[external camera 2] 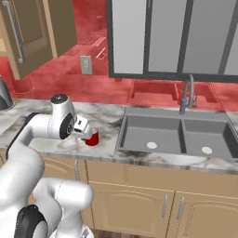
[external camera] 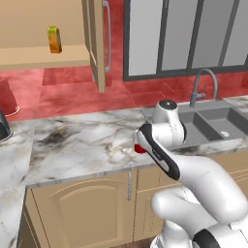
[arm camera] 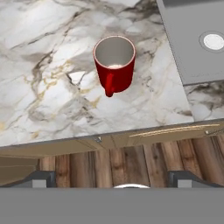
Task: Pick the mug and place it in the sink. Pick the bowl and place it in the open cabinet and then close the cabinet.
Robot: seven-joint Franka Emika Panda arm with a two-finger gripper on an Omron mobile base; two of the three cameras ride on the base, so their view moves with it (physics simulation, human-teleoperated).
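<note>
The red mug (arm camera: 114,65) stands upright on the marble counter near its front edge, handle turned toward the camera, white inside showing. My gripper (arm camera: 112,180) hovers above it, open, with nothing between the fingers. From the right base view the hand (external camera 2: 86,130) sits just over the mug (external camera 2: 92,138), left of the sink (external camera 2: 139,128). In the left base view the arm hides most of the mug (external camera: 139,149). The tan cabinet (external camera: 97,43) stands open at the upper left. The bowl is out of view.
A yellow-green carton (external camera: 54,39) stands on the cabinet shelf. The curved faucet (external camera: 201,85) rises behind the sink (external camera: 213,123). A dark rounded vessel (external camera: 2,128) sits at the counter's far left. Grey glass-fronted cabinets (external camera: 184,36) hang above the sink.
</note>
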